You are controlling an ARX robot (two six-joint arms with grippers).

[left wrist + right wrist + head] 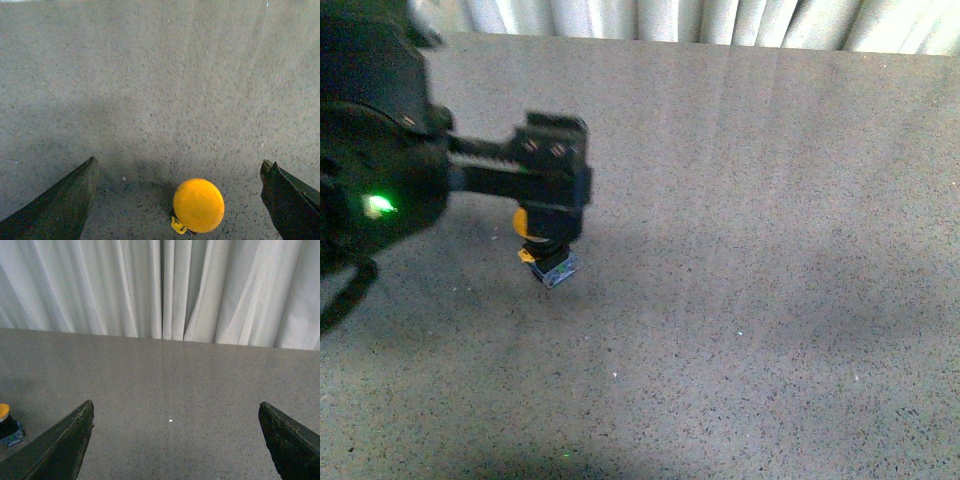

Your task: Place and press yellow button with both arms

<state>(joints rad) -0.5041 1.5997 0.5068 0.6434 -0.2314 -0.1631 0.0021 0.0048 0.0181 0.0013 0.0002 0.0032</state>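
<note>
Yellow button (545, 250): standing on the grey speckled table (770, 300), left of centre in your front view. The cap is up and the bluish base block sits on the surface.

Progress, as you can judge it:
- Placing: looks done. The button rests on the table and nothing grips it.
- Pressing: not yet done. No finger touches the cap in any view.
- Reckon yourself roughly halfway.

Left gripper (178, 161): directly above the button, pointing only slightly down.
- Its jaws are spread wide and hold nothing.
- Your left wrist view shows the orange-yellow dome from above, between the two fingers (60, 200).
- The dome sits a little off the midline, with bare table on either side, and touches neither finger.

Left arm (380, 190): comes in from the left edge of the front view with its green light (378, 206) lit. The forearm runs roughly level and the wrist hangs over the button.

Right gripper (176, 404): absent from your front view, so you cannot fix its height from there.
- Its jaws are wide apart and empty.
- Its camera looks across the table toward the white curtain (160, 285), so the gripper seems held nearly level, not aimed down.
- The button shows only at the very edge of that picture, well apart from both fingers.

Left to do, in your judgement: bring the right gripper across and down onto the cap. The left one would steady the base or make room.
</note>
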